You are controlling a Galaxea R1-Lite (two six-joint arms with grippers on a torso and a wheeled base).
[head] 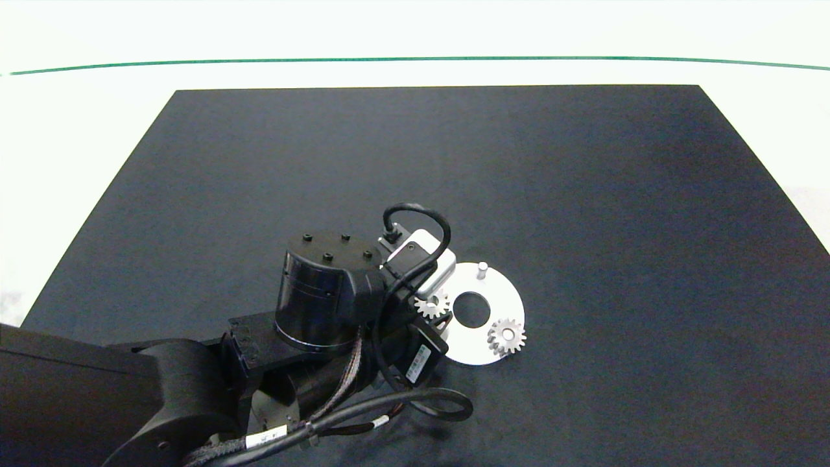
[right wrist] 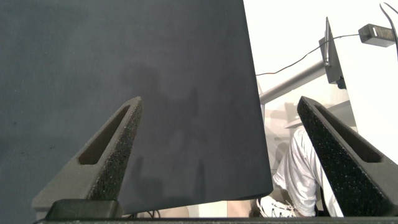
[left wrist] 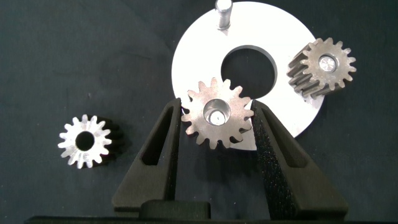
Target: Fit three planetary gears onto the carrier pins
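Head view: our left arm reaches over the disc point(head: 502, 295); one gear point(head: 506, 336) sits on a pin, one pin point(head: 482, 270) is bare.

Left wrist: our left gripper point(left wrist: 216, 118) clamps a second gear point(left wrist: 217, 114) seated on its pin; a third gear point(left wrist: 85, 141) lies on the mat point(left wrist: 74, 56).

Right wrist: our right gripper point(right wrist: 227, 124) hangs wide open, holding nothing.

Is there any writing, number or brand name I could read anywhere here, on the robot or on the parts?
Nothing can be read.
White sticker on the left arm's wrist: print too small to read.
White tag on the arm's cable: print too blurred to read.
Gears, disc and mat: no markings show.
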